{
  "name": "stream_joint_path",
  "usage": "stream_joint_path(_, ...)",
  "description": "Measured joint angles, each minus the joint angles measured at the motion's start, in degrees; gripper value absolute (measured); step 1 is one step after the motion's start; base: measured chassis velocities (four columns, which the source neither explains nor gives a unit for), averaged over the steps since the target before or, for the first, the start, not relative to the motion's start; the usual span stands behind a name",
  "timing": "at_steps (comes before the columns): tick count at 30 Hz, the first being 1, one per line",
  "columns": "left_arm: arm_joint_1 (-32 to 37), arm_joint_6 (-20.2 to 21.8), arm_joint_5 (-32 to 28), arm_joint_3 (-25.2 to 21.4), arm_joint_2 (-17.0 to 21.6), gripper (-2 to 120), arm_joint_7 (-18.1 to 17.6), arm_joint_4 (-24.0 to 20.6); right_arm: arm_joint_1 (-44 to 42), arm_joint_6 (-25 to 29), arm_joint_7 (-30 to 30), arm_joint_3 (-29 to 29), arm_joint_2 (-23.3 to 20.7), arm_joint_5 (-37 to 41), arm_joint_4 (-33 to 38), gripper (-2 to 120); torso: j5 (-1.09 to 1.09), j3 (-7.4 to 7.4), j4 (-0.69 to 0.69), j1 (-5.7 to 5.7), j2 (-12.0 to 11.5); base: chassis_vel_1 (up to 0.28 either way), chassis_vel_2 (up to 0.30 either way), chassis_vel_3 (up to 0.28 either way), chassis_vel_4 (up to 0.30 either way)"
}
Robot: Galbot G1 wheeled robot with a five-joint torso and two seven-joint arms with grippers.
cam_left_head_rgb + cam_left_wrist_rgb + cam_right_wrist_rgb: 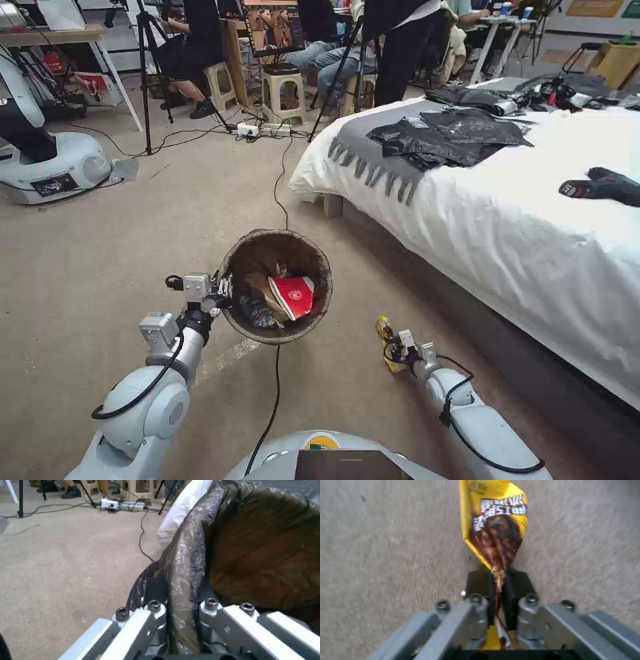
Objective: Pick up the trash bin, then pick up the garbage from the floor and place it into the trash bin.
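The trash bin (319, 263), a round bucket lined with a dark bag, hangs above the carpet in front of me. My left gripper (223, 293) is shut on its bag-covered rim (182, 580). Inside lie a red packet (293, 295), a brownish wrapper and a small bottle. Lower right of the bin, my right gripper (395, 347) is shut on a piece of garbage, a yellow wrapper (495, 527) with a brown print, pinched at its middle between the black pads (480, 585) above the floor (120, 253).
A bed (533, 220) with a white sheet runs along my right, with black plastic bags (453, 137) and a dark tool (603, 187) on it. A black cable (280, 193) trails over the carpet under the bin. Another robot's base (53, 167) stands far left; stools, tripods and seated people stand behind.
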Motion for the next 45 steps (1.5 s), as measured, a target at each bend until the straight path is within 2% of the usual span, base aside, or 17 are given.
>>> stream_joint_path(1,0.0,0.0,0.0,0.0,0.0,7,0.0,0.0,-0.4,0.0,0.3,0.2,-0.2,0.3,0.8,0,0.0,0.0,0.0,0.0,0.0,0.0,0.0,0.0,0.0)
stream_joint_path(10,-0.2,0.0,0.0,0.0,0.0,7,0.0,0.1,-6.9,-0.4,3.1,3.6,-2.8,4.2,15.2,0,-0.01,0.0,-0.01,0.0,0.0,0.0,0.0,0.0,0.0)
stream_joint_path(11,-0.2,0.0,0.0,0.0,0.0,7,0.0,0.1,-6.9,-0.4,3.1,3.6,-2.8,4.2,15.2,0,-0.01,0.0,-0.01,0.0,0.0,0.0,0.0,0.0,0.0)
stream_joint_path(17,0.0,0.0,0.0,-0.1,0.1,7,-0.1,0.1,-9.7,0.0,3.2,6.1,-6.0,5.6,27.7,0,-0.01,0.0,0.0,0.0,0.0,0.0,0.0,0.0,0.0)
stream_joint_path(24,-0.1,0.4,-0.1,-0.1,0.3,7,-0.5,0.1,-10.9,-4.9,5.7,7.2,-9.4,11.2,45.0,0,-0.01,0.0,-0.01,0.0,0.0,0.0,0.0,0.0,0.0)
stream_joint_path(25,-0.1,0.4,-0.1,-0.1,0.3,7,-0.5,0.1,-10.9,-4.9,5.7,7.2,-9.4,11.2,45.0,0,-0.01,0.0,-0.01,0.0,0.0,0.0,0.0,0.0,0.0)
stream_joint_path(29,-0.1,0.7,-0.2,0.2,0.4,7,-0.9,0.2,-8.0,-7.9,6.7,5.8,-12.0,15.0,52.9,0,-0.02,0.0,0.01,0.0,0.0,0.0,0.0,0.0,0.0)
stream_joint_path(35,-0.1,0.9,-0.2,0.3,0.4,7,-0.9,0.1,-5.9,-11.2,6.6,5.2,-14.4,19.5,59.4,0,-0.01,0.0,-0.01,0.0,0.0,0.0,0.0,0.0,0.0)
stream_joint_path(38,-0.2,1.1,-0.2,0.5,0.3,7,-0.8,0.1,-2.3,-13.2,5.5,3.6,-16.5,24.2,63.9,0,-0.02,0.0,-0.02,0.0,0.0,0.0,0.0,0.0,0.0)
stream_joint_path(45,-0.1,1.3,-0.1,1.1,0.2,7,-0.8,-0.2,6.0,-15.1,1.8,-3.2,-15.8,26.6,63.5,0,-0.01,0.0,0.0,0.0,0.0,0.0,0.0,0.0,0.0)
